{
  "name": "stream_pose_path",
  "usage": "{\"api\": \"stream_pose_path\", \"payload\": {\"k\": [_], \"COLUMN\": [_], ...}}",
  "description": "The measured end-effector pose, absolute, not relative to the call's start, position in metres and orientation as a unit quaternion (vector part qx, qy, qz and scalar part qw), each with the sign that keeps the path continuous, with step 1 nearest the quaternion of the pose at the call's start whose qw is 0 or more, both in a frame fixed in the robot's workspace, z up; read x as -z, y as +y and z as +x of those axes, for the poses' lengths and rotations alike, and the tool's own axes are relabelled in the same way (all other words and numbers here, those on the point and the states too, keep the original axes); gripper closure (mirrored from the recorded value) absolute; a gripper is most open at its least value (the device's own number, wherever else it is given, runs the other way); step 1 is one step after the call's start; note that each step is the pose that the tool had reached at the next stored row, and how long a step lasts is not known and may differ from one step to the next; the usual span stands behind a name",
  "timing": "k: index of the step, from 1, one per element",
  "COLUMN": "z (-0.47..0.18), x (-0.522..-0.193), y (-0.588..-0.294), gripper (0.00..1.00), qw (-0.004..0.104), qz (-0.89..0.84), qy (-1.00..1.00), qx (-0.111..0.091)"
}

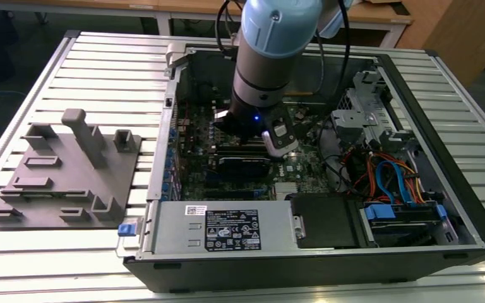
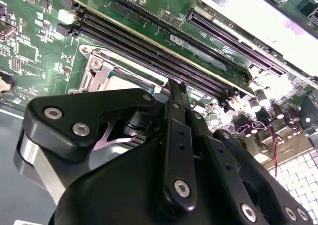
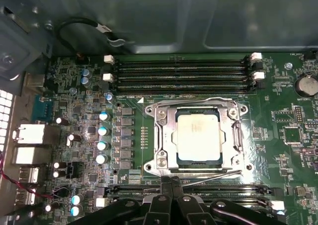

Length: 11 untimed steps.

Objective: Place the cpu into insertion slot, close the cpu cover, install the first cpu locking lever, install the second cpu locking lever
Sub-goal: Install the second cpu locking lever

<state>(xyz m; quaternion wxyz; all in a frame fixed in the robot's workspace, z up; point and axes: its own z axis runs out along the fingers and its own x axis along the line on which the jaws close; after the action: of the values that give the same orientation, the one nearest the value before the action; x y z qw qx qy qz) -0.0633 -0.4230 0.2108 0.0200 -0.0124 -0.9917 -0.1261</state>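
1. sitting in the insertion slot (image 3: 198, 138), the cpu (image 3: 198, 134) shows its silvery top through the window of the cpu cover (image 3: 168, 135), which lies flat over it in the first wrist view; placing and closing look done

2. the hand (image 3: 171, 185) hangs just beside the socket's edge nearest the camera, its fingers drawn together into a narrow stance with nothing seen between them; in the second wrist view the same black linkage (image 2: 175, 135) points down at the socket frame (image 2: 99, 76)

3. a thin locking lever (image 3: 211, 177) lies slanted along that near edge, right by the fingertips (image 3: 166, 181); it appears not yet tucked under its catch, so the step in hand is judged to be the first lever

4. whether the second lever is latched cannot be told

5. seating a lever calls for a press down and sideways under its hook, kept clear of the memory slots (image 3: 189, 190) close alongside

6. in the exterior view the arm (image 1: 268, 57) reaches into the open computer case (image 1: 444, 158) on the slatted counter (image 1: 99, 63)
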Motion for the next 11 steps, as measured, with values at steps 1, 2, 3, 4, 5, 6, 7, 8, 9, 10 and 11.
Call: {"api": "stream_pose_path", "payload": {"k": [1,2,3,4,5,6,7,8,9,10,11], "z": [-0.0637,-0.0642,-0.0645,-0.0651,-0.0654,-0.0657,-0.066,-0.0666,-0.0673,-0.0673,-0.0673], "x": [-0.2106,-0.2102,-0.2098,-0.2094,-0.209,-0.2086,-0.2084,-0.2081,-0.2078,-0.2078,-0.2078], "y": [-0.4235,-0.4239,-0.4242,-0.4245,-0.4248,-0.4249,-0.4249,-0.425,-0.4251,-0.4255,-0.426], "gripper": [0.9,0.9,0.9,0.9,0.9,0.9,0.9,0.9,0.9,0.9,0.9], "qw": [0.02,0.02,0.02,0.02,0.02,0.02,0.021,0.021,0.021,0.022,0.022], "qz": [-0.012,-0.013,-0.013,-0.013,-0.013,-0.013,-0.013,-0.013,-0.014,-0.014,-0.014], "qy": [-0.991,-0.991,-0.991,-0.991,-0.991,-0.991,-0.991,-0.991,-0.991,-0.991,-0.991], "qx": [0.129,0.13,0.131,0.131,0.131,0.131,0.131,0.131,0.131,0.131,0.131]}}
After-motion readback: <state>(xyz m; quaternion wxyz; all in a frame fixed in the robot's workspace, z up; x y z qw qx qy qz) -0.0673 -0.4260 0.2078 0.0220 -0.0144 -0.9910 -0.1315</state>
